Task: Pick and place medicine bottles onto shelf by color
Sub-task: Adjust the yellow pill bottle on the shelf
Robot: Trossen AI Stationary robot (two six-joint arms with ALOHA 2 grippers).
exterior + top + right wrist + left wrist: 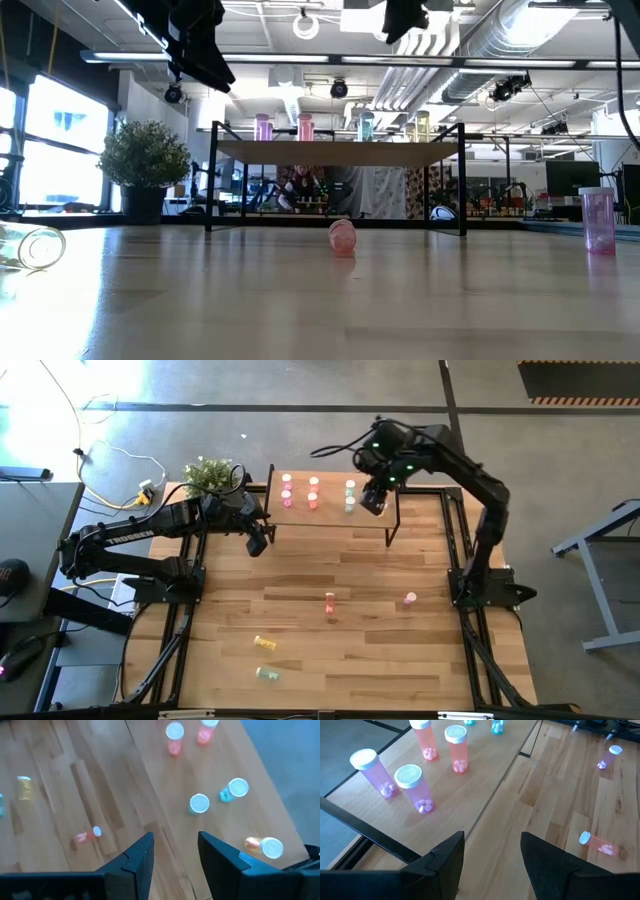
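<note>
Near edge of the table [400,660]: a yellow bottle [265,644] and a pale green bottle [267,674] are lying on their sides, left of middle, well apart from both arms.
Middle of the table: a red-orange bottle [330,603] is lying down with its long axis running near to far, and a pink bottle [409,599] is sitting to its right, closer to the right arm's base; in the low view that pink one is looking upright.
Left tool [258,542]: it is hovering just off the shelf's left end, fingers apart and gripping nothing; its wrist view is showing bare wood between them.
Right tool [374,500]: it is hanging over the right part of the shelf, fingers apart and empty.
Shelf [370,525]: it is standing at the far side and carrying pairs of pink, red-orange and green bottles upright in columns, plus two yellow bottles beside the right tool.
Relation that matters: every loose bottle is lying on the near side of both tools, so either arm is going to have to reach back toward the near edge.
Nearer arm, my guess: the left for the yellow and green bottles, the right for the pink one; the red-orange one is sitting about between them.
</note>
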